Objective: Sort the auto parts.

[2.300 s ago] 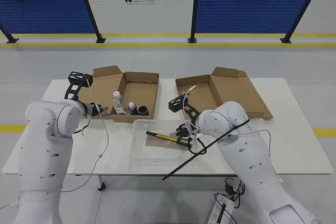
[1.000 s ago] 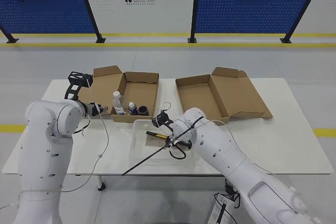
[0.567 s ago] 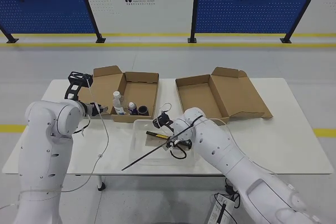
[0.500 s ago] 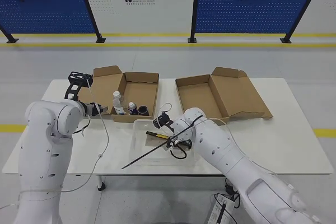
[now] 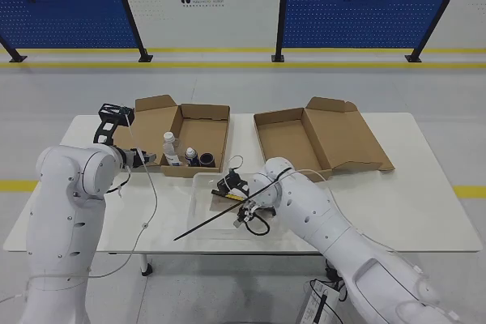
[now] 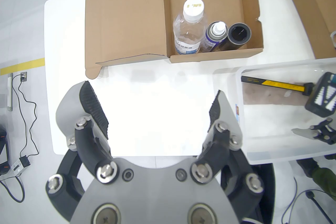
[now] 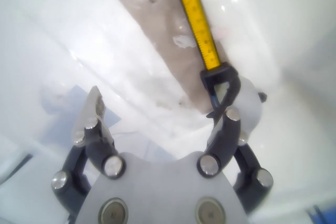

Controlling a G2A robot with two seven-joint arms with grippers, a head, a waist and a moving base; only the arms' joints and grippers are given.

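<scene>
Hanging with fingers spread, the right hand (image 7: 160,104) is grasping nothing inside the clear bin (image 6: 262,69). The yellow gauge (image 7: 194,20) is lying flat on the bin floor, its black end just beside one finger rather than centred between them.

Risk: closing from here is likely catching only that end, letting the gauge pivot or slip.

Farther left, the left hand (image 6: 152,96) is hovering released over the surface (image 6: 157,64), near the left box (image 6: 126,12) holding a bottle (image 6: 187,30).

Bare surface (image 6: 147,130) lies open under the spread left jaws; walls of the clear bin (image 6: 278,156) and a yellow-black tool (image 7: 191,7) crowd the spread right jaws.
</scene>
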